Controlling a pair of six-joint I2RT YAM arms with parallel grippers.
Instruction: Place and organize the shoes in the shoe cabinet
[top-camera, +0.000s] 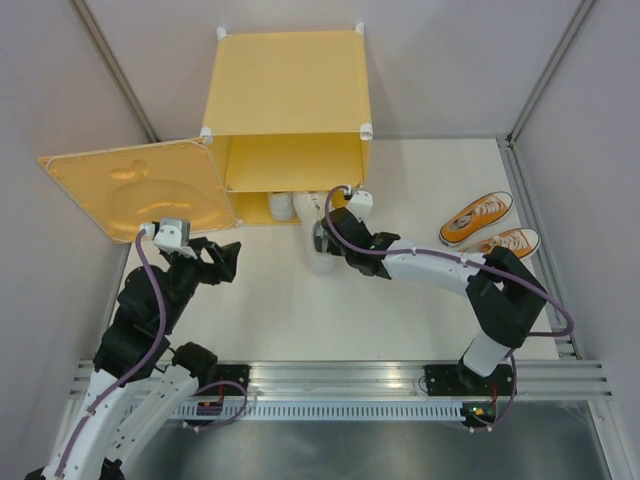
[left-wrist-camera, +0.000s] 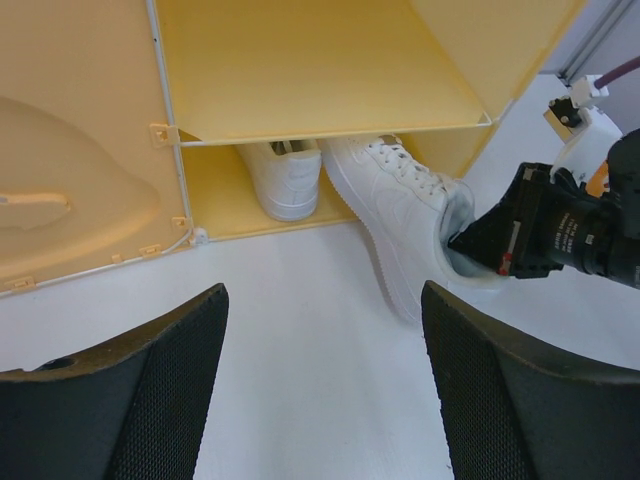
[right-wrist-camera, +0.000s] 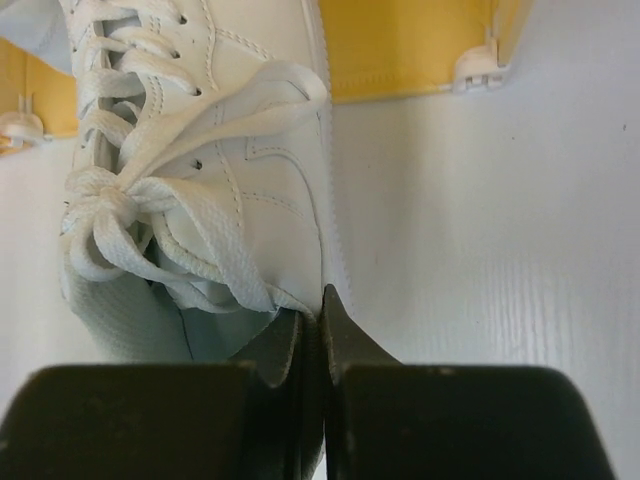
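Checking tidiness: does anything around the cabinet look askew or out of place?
One white sneaker lies slanted, toe inside the lower compartment, heel out in the jaws of the right gripper. The orange pair sits outside on the table.

A white table (top-camera: 270, 310) sat between plain grey walls (top-camera: 470, 60), a shiny metal rail (top-camera: 340, 375) ran along its near edge, and thin posts (top-camera: 545, 70) stood in the corners.

No readable text in these views.
You will find no legible letters, numbers or brand marks on the white sneaker (left-wrist-camera: 400, 215), the orange sneakers (top-camera: 478, 218) or the shoe cabinet (top-camera: 285, 80). The cabinet door (top-camera: 130, 195) carries only an embossed apple-like shape, with no writing on it.
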